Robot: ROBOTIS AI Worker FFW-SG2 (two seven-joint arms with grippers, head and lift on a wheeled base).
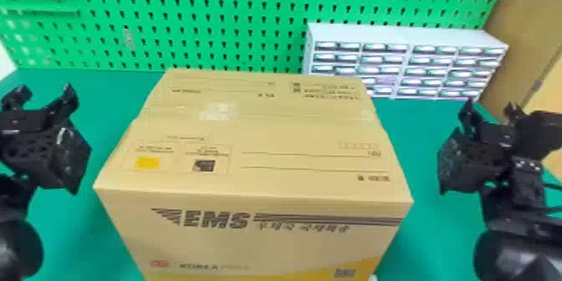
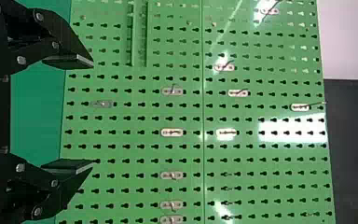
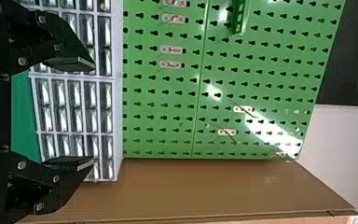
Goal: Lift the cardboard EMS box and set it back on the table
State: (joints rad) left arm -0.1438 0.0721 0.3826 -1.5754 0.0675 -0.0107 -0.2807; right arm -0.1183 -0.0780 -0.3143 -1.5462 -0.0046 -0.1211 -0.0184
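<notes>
The closed cardboard EMS box (image 1: 259, 175) fills the middle of the head view, its printed front toward me, with the green table (image 1: 422, 134) showing on both sides. My left gripper (image 1: 42, 94) stands to the left of the box, apart from it. To the right, also apart, is my right gripper (image 1: 489, 111). In the left wrist view, the left gripper (image 2: 93, 112) has its fingers spread with nothing between them. The right wrist view shows the right gripper (image 3: 94, 113) likewise open and holding nothing.
Behind the box, a white drawer cabinet (image 1: 401, 35) stands at the back right of the table. A green pegboard (image 1: 234, 29) with small hooks rises along the back. A brown panel (image 1: 518, 37) is at the far right.
</notes>
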